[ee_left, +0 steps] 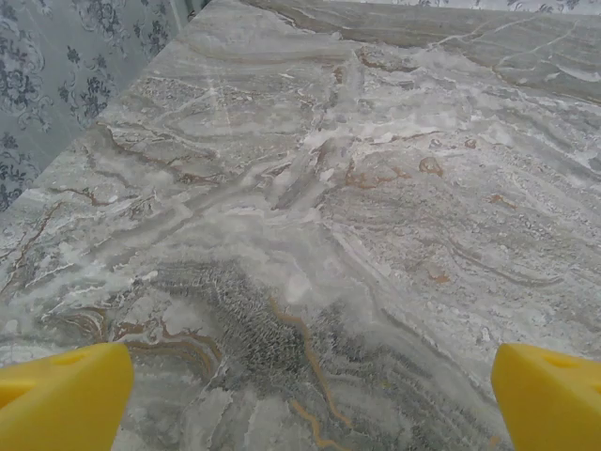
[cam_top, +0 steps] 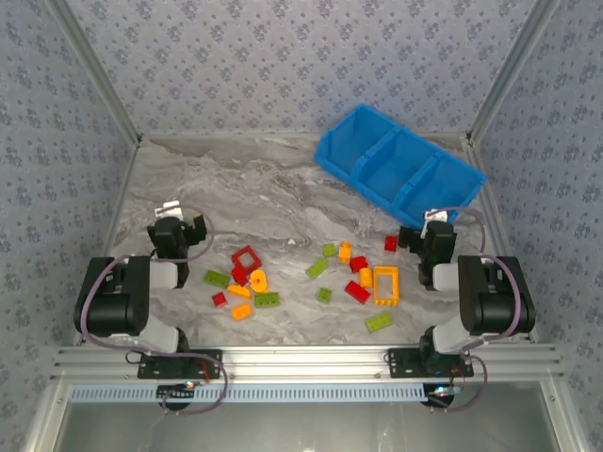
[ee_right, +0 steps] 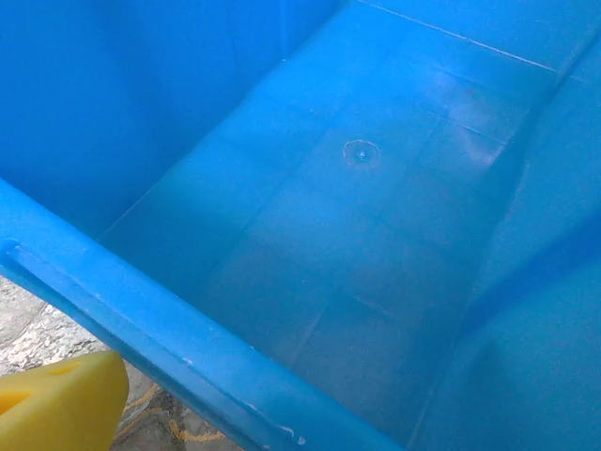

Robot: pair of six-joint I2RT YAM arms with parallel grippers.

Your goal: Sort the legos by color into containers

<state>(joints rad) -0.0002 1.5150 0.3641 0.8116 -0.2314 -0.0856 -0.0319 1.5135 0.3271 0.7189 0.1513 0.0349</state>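
top view: a grey marbled table inside patterned walls, with two arms bolted at its near edge. the legos lie loose on the near middle of the table, between the arms, in two groups. left group: a red open frame, an orange ring just beside it, a lime plate, and small red, orange and lime pieces close by. right group: an orange open frame just beside a red block, a lime block nearest the near edge, and a single red brick lying closest to the bin. the blue bin sits at the far right of the table, turned at a slant, its three compartments side by side. the left tool hangs over bare table just left of the legos. left wrist view: its yellow fingertips stand at opposite lower corners, wide apart, with marble between them. the right tool is at the near right end of the bin. right wrist view: one yellow fingertip sits just outside the bin's near rim, over a strip of table, and the smooth blue floor of one compartment lies beyond; this tool is spread wide.
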